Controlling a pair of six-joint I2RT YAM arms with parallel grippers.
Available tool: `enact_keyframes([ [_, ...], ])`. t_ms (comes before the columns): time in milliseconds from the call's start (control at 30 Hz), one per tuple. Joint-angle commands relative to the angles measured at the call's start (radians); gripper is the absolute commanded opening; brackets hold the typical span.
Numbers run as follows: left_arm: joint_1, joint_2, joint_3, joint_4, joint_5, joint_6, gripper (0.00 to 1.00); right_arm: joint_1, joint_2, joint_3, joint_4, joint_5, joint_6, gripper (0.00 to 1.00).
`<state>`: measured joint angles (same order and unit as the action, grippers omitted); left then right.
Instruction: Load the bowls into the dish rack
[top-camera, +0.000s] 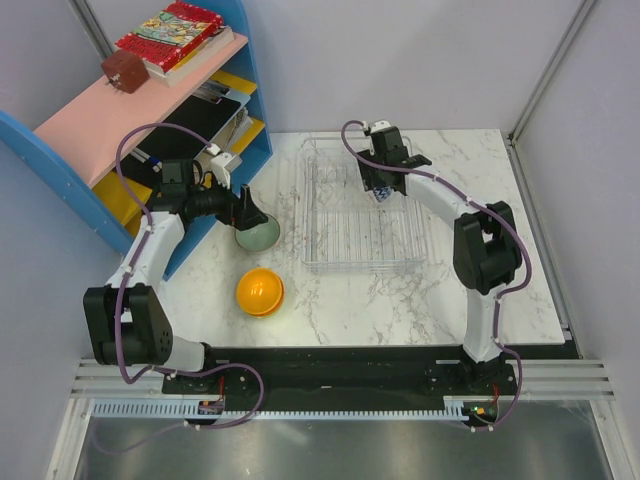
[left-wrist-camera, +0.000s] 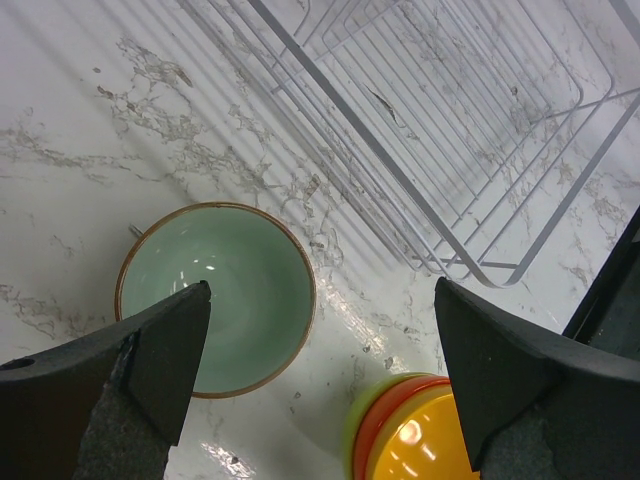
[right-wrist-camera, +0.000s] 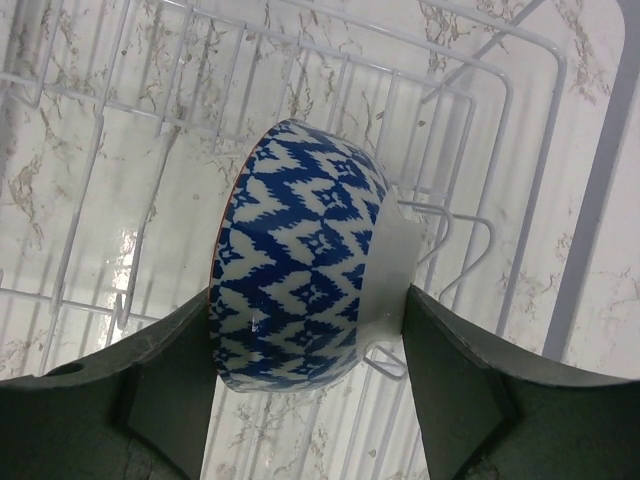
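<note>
Your right gripper (right-wrist-camera: 305, 330) pinches the glossy round blue-and-white bowl (right-wrist-camera: 300, 240) over the clear dish rack (top-camera: 345, 235), your left gripper (left-wrist-camera: 320, 300) spread wide.

From above, the right gripper (top-camera: 381, 186) covers most of the blue-and-white bowl (right-wrist-camera: 300, 250), and only a small blue patch shows under its fingers. One finger of the left gripper (left-wrist-camera: 322, 290) hides the near rim of the pale green bowl (left-wrist-camera: 215, 285). By its other finger, the stacked bowls (left-wrist-camera: 400, 432) run off the bottom edge. The dish rack (left-wrist-camera: 330, 103) ahead is cut by the top and right edges
</note>
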<state>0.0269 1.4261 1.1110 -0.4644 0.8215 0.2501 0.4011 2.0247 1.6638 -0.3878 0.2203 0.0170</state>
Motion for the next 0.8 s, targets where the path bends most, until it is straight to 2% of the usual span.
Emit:
enact_keyframes([
  [0, 0.005, -0.039, -0.005, 0.030, 0.030, 0.018, 0.99, -0.025, 0.017, -0.041, 0.041, -0.154, 0.081, 0.00],
  [233, 0.005, -0.035, -0.005, 0.030, 0.039, 0.020, 0.99, -0.042, 0.019, -0.061, 0.047, -0.190, 0.098, 0.00],
  [267, 0.004, -0.035, -0.004, 0.030, 0.039, 0.020, 0.99, -0.042, 0.019, -0.058, 0.046, -0.194, 0.095, 0.12],
  [433, 0.005, -0.027, -0.004, 0.030, 0.030, 0.021, 0.99, -0.041, 0.000, -0.045, 0.026, -0.200, 0.081, 0.43],
  [467, 0.005, -0.026, -0.004, 0.030, 0.028, 0.021, 0.99, -0.041, -0.003, -0.044, 0.021, -0.200, 0.077, 0.52],
  [667, 0.005, -0.020, 0.000, 0.029, -0.001, 0.031, 0.99, -0.022, -0.058, -0.045, -0.016, -0.159, 0.034, 0.77],
  [733, 0.005, -0.012, 0.001, 0.027, -0.018, 0.037, 0.99, -0.012, -0.080, -0.042, -0.029, -0.151, 0.012, 0.82],
  [767, 0.005, -0.010, 0.003, 0.026, -0.027, 0.040, 0.99, -0.007, -0.087, -0.039, -0.033, -0.135, 0.008, 0.88],
])
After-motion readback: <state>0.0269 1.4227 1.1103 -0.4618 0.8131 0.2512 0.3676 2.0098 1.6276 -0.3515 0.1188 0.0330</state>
